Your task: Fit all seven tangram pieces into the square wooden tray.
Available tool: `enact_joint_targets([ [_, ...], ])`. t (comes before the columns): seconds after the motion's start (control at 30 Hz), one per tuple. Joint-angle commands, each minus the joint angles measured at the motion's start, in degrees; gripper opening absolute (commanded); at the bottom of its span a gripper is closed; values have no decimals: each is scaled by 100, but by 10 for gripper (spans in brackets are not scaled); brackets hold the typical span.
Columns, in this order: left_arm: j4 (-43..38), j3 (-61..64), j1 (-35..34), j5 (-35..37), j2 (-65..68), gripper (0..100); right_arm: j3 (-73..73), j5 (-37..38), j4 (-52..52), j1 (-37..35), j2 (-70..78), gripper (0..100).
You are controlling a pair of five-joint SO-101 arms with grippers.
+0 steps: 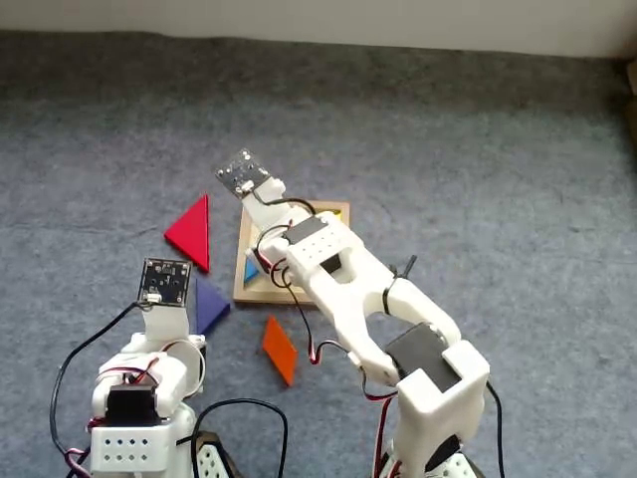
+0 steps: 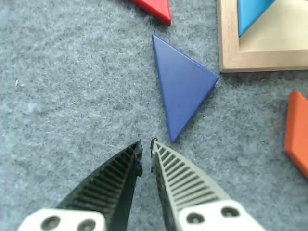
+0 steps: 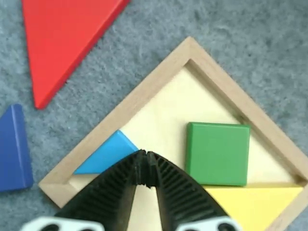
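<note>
Right wrist view: right gripper [image 3: 146, 168] closed, empty, above the square wooden tray [image 3: 144, 93]. Tray holds green square [image 3: 217, 153], light-blue triangle [image 3: 108, 153], yellow piece [image 3: 255, 203].

Left wrist view: left gripper [image 2: 147, 144] closed, empty, just short of dark-blue triangle [image 2: 183, 84] tip. Red triangle [image 3: 62, 38] and orange piece [image 2: 298, 132] lie on the desk outside the tray.

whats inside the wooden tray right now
Inside the wooden tray lie a green square, a light blue triangle and a yellow piece. The right claw covers part of the tray floor, so anything beneath it cannot be seen.
</note>
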Motion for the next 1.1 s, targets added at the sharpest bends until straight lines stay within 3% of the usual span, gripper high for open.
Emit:
enact_joint_targets([
  [0.0,26,110,-31,-35,-207,55,22,44,259,-22,4,18],
  [0.37,26,110,-31,-35,-207,55,31,53,585,664,-629,18],
  [0.7,26,110,-31,-35,-207,55,189,26,629,374,-1499,18],
  [1.07,26,110,-31,-35,-207,55,532,62,593,-136,-1411,23],
])
